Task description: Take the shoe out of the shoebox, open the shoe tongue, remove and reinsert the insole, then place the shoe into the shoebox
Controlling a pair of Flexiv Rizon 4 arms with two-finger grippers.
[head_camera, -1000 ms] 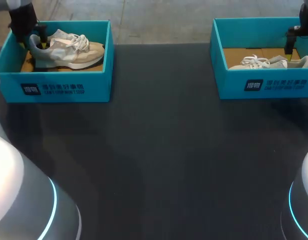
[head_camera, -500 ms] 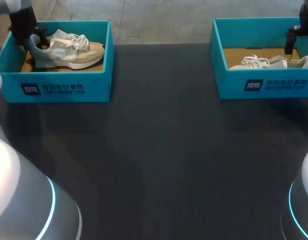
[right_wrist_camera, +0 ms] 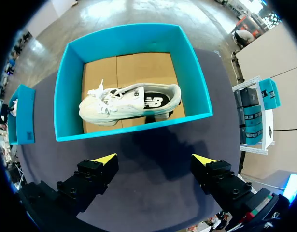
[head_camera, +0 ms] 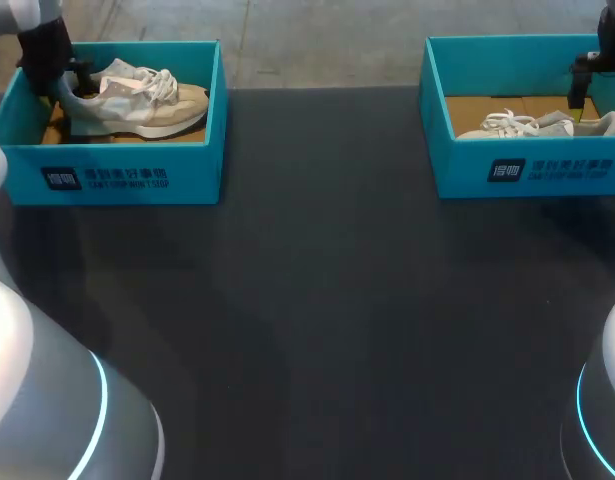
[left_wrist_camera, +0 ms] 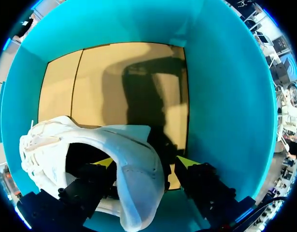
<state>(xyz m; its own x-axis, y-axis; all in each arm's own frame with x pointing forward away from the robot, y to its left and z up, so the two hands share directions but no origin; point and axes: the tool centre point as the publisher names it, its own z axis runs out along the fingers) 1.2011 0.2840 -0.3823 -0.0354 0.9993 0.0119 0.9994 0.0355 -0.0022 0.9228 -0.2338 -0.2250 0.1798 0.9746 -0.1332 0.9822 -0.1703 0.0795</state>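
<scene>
Still open, left fingers (left_wrist_camera: 106, 163) are straddling the heel rim of the shoe (left_wrist_camera: 136, 162), risking a toe-heavy slip, while right fingers (right_wrist_camera: 99, 166) are hanging open.

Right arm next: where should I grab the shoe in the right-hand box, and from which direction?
Take the shoe at its heel end, straight down through the shoebox's open top. Loose laces sprawl over the toe half; the heel is bare. The shoe lies along the near wall, so the open right gripper probably needs turning to close across its width.
</scene>
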